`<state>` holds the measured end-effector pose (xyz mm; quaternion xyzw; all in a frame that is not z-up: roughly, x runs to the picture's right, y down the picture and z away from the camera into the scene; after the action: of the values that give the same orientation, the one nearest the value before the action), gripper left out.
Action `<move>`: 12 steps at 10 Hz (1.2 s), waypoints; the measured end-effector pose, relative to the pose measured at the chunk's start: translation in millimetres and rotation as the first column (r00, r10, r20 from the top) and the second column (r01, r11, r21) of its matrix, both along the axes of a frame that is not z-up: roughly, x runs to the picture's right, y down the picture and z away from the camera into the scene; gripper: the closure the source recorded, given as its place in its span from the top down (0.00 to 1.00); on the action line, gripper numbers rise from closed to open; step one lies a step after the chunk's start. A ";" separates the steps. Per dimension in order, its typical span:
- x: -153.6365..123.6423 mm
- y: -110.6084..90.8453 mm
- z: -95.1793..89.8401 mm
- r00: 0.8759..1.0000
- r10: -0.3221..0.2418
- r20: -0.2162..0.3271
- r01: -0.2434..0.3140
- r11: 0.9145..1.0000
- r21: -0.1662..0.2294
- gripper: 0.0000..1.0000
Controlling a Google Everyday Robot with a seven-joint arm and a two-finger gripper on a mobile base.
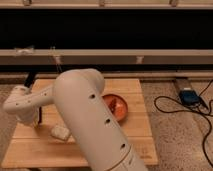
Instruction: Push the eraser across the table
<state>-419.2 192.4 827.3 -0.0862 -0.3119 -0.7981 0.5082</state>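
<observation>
The light wooden table fills the lower middle of the camera view. My white arm reaches across it to the left. Its wrist sits over the table's left edge, and the gripper hangs just below it, low over the boards. A pale greyish-white lump lies on the table just right of the gripper. The eraser is in my gripper, showing as a dark upright bar.
An orange-red bowl stands on the table's right half, partly behind my arm. A dark slanted bar shows at the table's far left corner. A blue device and black cables lie on the floor at right.
</observation>
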 end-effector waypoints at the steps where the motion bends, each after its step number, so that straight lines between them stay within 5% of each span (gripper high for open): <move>1: -1.0 -6.4 3.2 1.000 0.011 0.004 -0.011 1.000 0.005 0.00; 7: -4.9 -42.0 22.5 0.997 0.066 0.026 -0.067 0.997 0.036 0.00; 12: 30.8 -67.9 23.3 0.992 0.125 0.013 -0.125 0.990 0.065 0.00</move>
<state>-388.5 124.5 850.7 -0.0461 -0.2924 -0.7749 0.5584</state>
